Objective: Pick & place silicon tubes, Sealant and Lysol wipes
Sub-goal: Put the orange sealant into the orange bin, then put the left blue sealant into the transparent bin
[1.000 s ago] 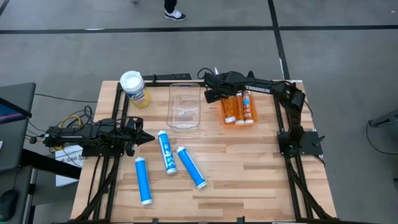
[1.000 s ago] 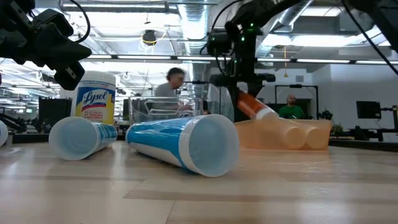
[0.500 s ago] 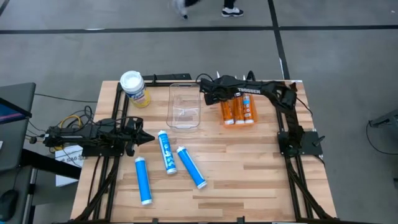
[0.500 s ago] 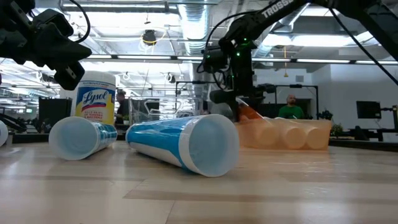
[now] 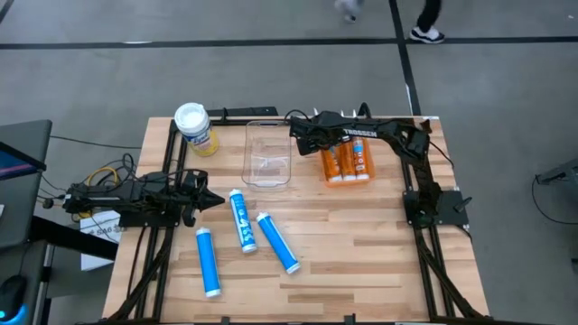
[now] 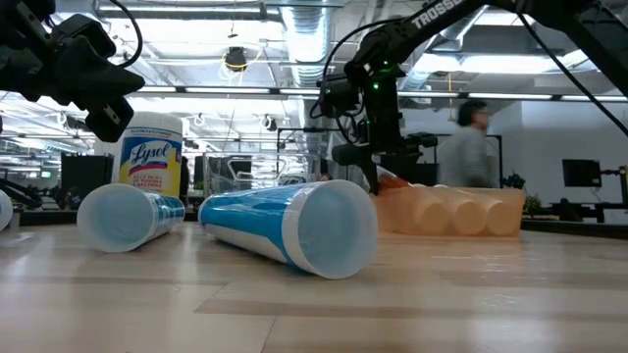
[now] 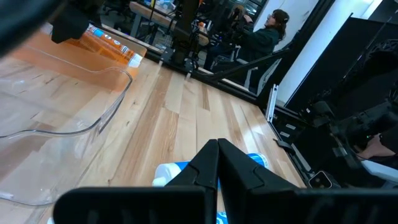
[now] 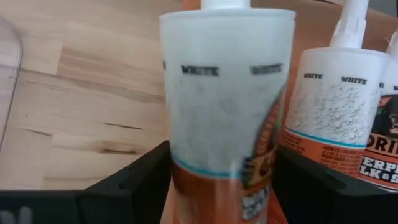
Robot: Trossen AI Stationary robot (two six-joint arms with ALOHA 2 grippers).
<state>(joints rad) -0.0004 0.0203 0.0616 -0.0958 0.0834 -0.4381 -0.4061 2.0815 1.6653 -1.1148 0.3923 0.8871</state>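
My right gripper [image 5: 316, 142] is open around an orange sealant tube [image 8: 225, 106] at the left end of a row of orange sealant tubes [image 5: 352, 162] lying on the table at the far right. The Lysol wipes [image 5: 194, 127] stand upright at the far left. Three blue silicone tubes [image 5: 241, 219] lie on their sides in the middle of the table, also in the low view [image 6: 289, 226]. My left gripper [image 5: 213, 200] is shut and empty, just left of the blue tubes and above the table. My right gripper has the tube near its nozzle end between its two fingers [image 8: 134, 183], one on each side. The fingers come from the table's far side, slanting down, and lie along the tube. The tube [image 6: 394, 179] is tilted, nozzle end higher, beside the other orange tubes; whether it touches the table I cannot tell.
A clear plastic bin [image 5: 268, 152] stands between the wipes and the orange tubes, just left of my right gripper. Bare wood lies at the near right of the table [image 5: 379, 262]. A person walks in the room behind the table [image 6: 469, 147].
My right gripper has gone down and a little toward the table's left edge with the orange tube. The tube has tipped from a steep slant, well above the others, to a lower one beside the row.
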